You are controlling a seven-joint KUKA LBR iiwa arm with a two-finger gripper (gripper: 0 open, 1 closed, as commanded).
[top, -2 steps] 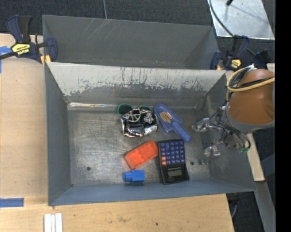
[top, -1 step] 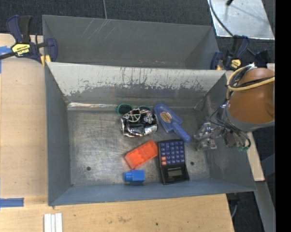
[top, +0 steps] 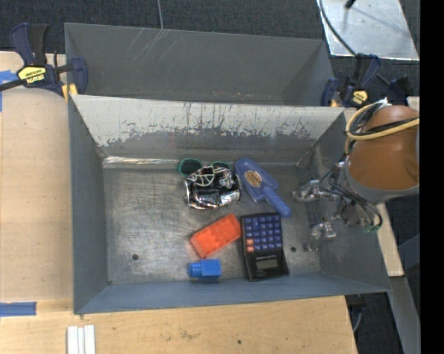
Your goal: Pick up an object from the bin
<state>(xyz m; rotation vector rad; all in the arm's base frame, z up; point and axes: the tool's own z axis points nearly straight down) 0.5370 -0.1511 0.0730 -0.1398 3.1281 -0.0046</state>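
Note:
My gripper [top: 316, 212] hangs at the right side of the bin, above bare floor close to the right wall. Its fingers stand open, one fingertip [top: 307, 192] farther back and the other nearer the front, with nothing between them. The closest thing is a black calculator with blue keys [top: 264, 245], lying flat just to the gripper's left. A blue plastic tool with a long handle [top: 260, 186] lies diagonally behind the calculator, also left of the gripper.
Further left are an orange flat block [top: 216, 234], a small blue brick [top: 205, 270] near the front wall, a crumpled black and white thing [top: 212, 186] and a green ring [top: 189, 167] by the back wall. The bin's right wall slopes up beside the gripper.

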